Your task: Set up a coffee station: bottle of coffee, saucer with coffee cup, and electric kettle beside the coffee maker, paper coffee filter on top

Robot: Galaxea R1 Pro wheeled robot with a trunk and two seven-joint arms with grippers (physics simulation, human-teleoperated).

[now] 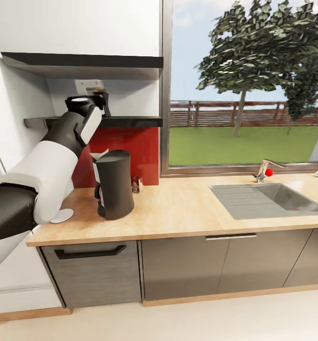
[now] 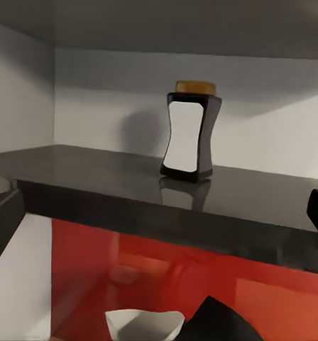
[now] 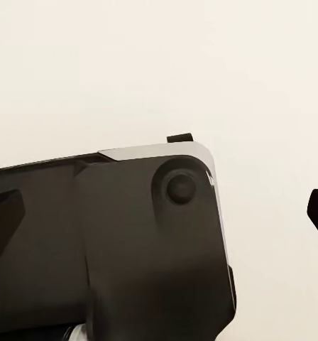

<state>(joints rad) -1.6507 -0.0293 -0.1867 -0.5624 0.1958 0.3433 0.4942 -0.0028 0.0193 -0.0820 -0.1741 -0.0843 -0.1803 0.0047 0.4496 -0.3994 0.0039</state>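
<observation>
The bottle of coffee (image 2: 189,131) stands upright on the black kitchen shelf (image 2: 95,170), a little ahead of my open left gripper (image 2: 159,213) and untouched. In the head view that gripper (image 1: 101,102) is raised to the shelf (image 1: 130,121) and partly covers the bottle (image 1: 89,86). The dark coffee maker (image 1: 114,184) stands on the kitchen countertop (image 1: 178,208) with the white paper coffee filter (image 1: 100,154) on top. The saucer (image 1: 63,216) lies to its left, half hidden by my arm. My right gripper (image 3: 162,213) is open over pale floor. The coffee cup is on the counter past the sink, and the electric kettle is out of view.
An upper shelf (image 1: 83,61) hangs close above the lower one. A small brown item (image 1: 136,184) sits behind the coffee maker by the red backsplash. A steel sink (image 1: 268,199) with a faucet (image 1: 263,170) is set into the counter under the window.
</observation>
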